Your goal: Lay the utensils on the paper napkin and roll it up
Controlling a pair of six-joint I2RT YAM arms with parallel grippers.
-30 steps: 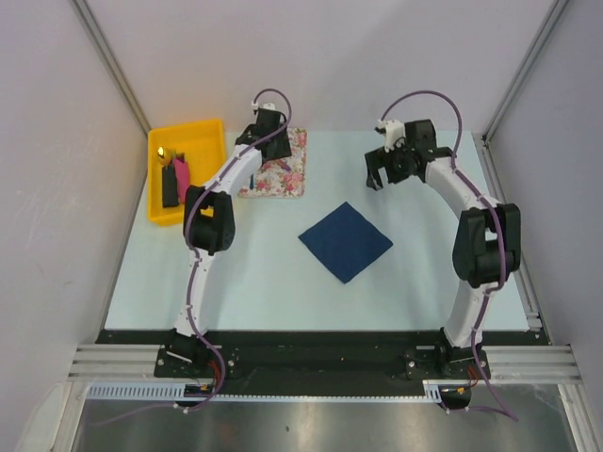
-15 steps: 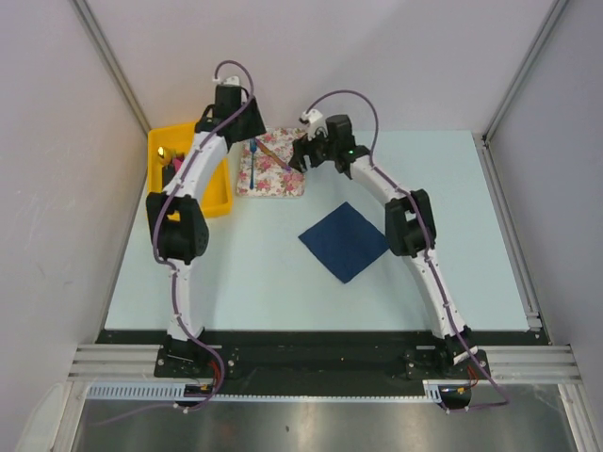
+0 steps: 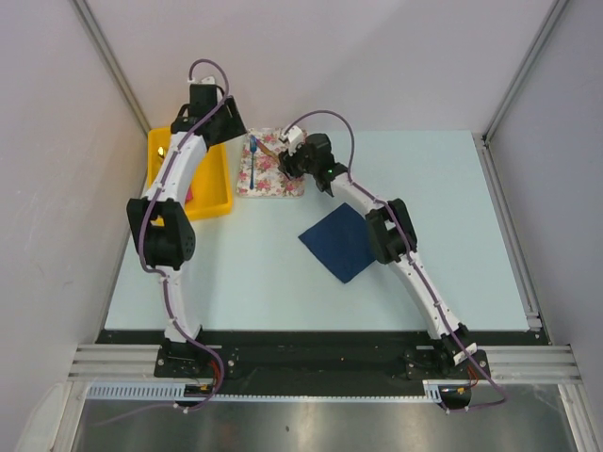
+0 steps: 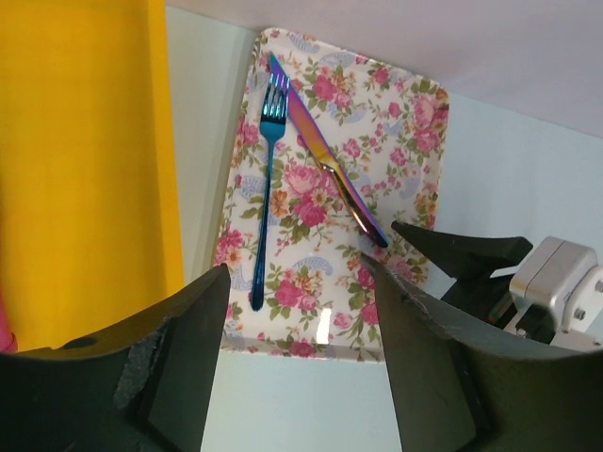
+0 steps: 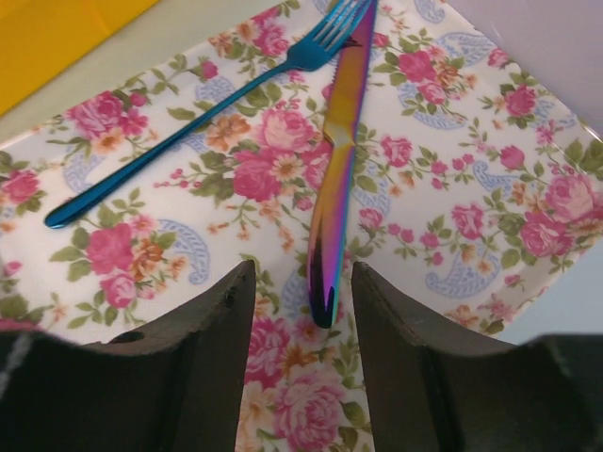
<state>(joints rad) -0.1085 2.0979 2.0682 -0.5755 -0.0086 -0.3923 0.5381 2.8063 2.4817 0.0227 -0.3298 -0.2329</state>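
Barely started: fork (image 5: 188, 127), knife (image 5: 332, 169) on floral mat (image 4: 405, 141), apart from bare napkin (image 3: 334, 247). Jaws of right gripper (image 5: 301, 273) apart astride knife handle; left gripper (image 4: 297, 273) gaping, empty. Placing, rolling undone.

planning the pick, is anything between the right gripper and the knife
Nothing visible. The right gripper is open, its fingers either side of the knife's near end on the floral mat. The fork lies off to one side, meeting the knife only at the far tips.

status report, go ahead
Right gripper open over knife handle. Left gripper open near mat. Fork, knife on mat; napkin bare. Nothing blocking.
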